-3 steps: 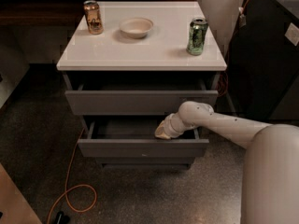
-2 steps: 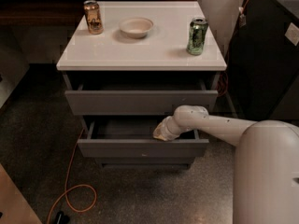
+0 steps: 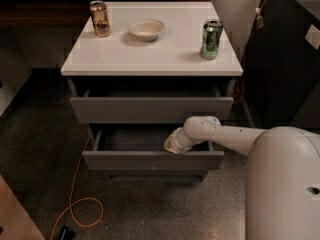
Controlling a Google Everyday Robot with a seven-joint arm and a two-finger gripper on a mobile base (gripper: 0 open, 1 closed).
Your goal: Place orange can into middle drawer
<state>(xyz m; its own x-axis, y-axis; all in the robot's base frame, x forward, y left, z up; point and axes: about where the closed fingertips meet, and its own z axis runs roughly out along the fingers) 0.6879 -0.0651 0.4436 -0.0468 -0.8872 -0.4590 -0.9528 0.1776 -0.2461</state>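
The orange can (image 3: 100, 18) stands upright at the back left of the cabinet's white top (image 3: 150, 54). The middle drawer (image 3: 150, 160) is pulled out, and its shallow grey interior (image 3: 132, 140) shows nothing in it. My arm reaches in from the right. My gripper (image 3: 172, 144) is at the top edge of the middle drawer's front, right of centre, far below the orange can. The gripper holds no can.
A pale bowl (image 3: 146, 29) sits mid-top and a green can (image 3: 211, 39) stands at the right. The top drawer (image 3: 150, 109) is slightly open above my arm. A narrow bottom drawer (image 3: 152, 174) lies below. An orange cable (image 3: 75, 204) loops on the floor. A dark cabinet (image 3: 285, 59) stands at the right.
My arm has shifted slightly to the left, with the gripper staying at the middle drawer's front edge. The drawer has come out slightly further, and the cans have not visibly moved.
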